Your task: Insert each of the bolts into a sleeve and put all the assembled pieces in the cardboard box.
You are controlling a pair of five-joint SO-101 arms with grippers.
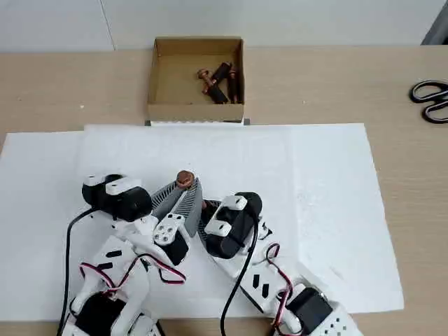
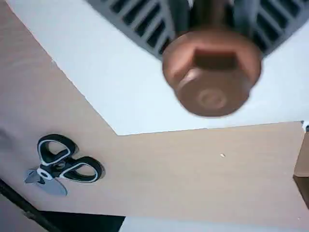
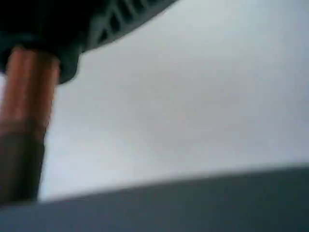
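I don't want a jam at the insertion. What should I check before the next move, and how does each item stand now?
1. Left gripper shut on the bolt just under its head: ok.
2. Bolt shaft in line with the sleeve: ok, the copper runs straight into the darker part in the right wrist view.
3. Bolt fully seated: cannot tell.
4. Firm hold on the sleeve: cannot tell.
5. Room in the cardboard box: ok, the assembled pieces lie toward one side.
6. Scissors off the way to the box: ok.
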